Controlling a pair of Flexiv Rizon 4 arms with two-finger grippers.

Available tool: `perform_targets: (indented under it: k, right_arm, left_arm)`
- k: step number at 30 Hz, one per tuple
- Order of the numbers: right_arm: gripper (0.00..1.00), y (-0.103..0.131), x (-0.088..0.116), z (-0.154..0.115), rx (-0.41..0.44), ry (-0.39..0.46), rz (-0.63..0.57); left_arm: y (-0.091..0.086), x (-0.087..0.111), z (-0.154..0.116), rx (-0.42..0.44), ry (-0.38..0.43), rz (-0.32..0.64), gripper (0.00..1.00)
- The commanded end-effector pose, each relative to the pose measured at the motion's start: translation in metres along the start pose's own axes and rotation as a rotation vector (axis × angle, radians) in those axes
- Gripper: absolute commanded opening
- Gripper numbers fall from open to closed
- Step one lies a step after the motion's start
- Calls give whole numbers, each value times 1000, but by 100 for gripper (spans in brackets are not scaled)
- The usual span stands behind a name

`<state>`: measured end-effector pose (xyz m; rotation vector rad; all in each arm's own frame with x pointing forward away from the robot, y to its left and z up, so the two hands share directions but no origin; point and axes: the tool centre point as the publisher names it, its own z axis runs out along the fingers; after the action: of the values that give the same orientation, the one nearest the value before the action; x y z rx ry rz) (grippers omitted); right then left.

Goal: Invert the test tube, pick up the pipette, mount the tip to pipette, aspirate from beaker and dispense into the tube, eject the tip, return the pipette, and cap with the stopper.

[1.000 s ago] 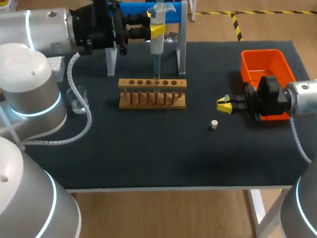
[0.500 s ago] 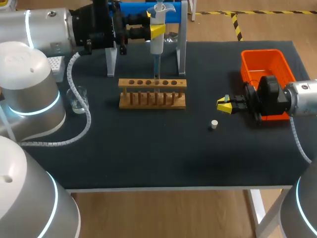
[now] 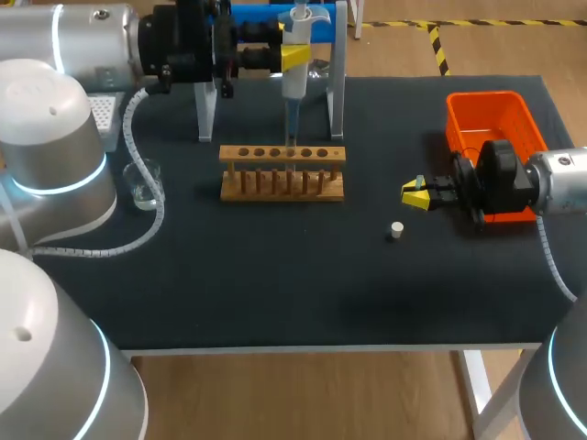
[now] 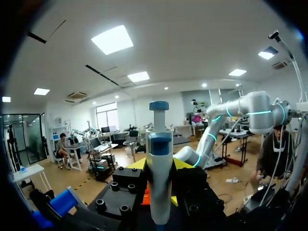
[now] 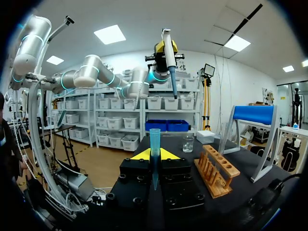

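A small white stopper point(image 3: 396, 230) is seen lying alone on the dark desk point(image 3: 275, 284), right of the middle and nearest the front edge. Just behind it, toward the right edge, the right gripper point(image 3: 415, 195) is held low over the desk. Its yellow-tipped fingers are clenched from both sides on a pale blue pipette tip point(image 5: 154, 144), which stands up between them. Farther back, at the desk's middle, a wooden rack point(image 3: 282, 171) with a row of holes is set. A clear beaker point(image 3: 144, 183) stands well to its left, near the left edge. An orange bin point(image 3: 486, 95) is placed by the right edge, behind the right arm. A white tip box point(image 3: 104, 117) is partly seen at the left edge, behind the beaker. Toward the rear edge, the pipette point(image 3: 293, 32) is grasped upright by the left gripper point(image 3: 292, 57), both fingers pressed to its body. Its slim lower end is pointed down over the rack. A blue-topped stand point(image 3: 337, 82) rises just behind it.
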<state>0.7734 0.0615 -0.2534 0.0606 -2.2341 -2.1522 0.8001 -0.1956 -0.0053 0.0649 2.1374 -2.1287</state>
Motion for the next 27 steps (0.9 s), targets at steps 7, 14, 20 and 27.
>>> perform_targets:
  k: [7, 14, 20, 27]
  right_arm:
    - [0, 0, 1, 0, 1, -1, 0]
    - [0, 0, 1, 0, 1, -1, 0]
    - [0, 0, 1, 0, 1, -1, 0]
    - [0, 0, 1, 0, 1, -1, 0]
  left_arm:
    - [8, -1, 1, 8, 25, -25, 0]
    - [8, 0, -1, 2, 22, -30, 0]
    - [8, 1, -3, 0, 22, -34, 0]
    - [8, 1, -3, 0, 22, -34, 0]
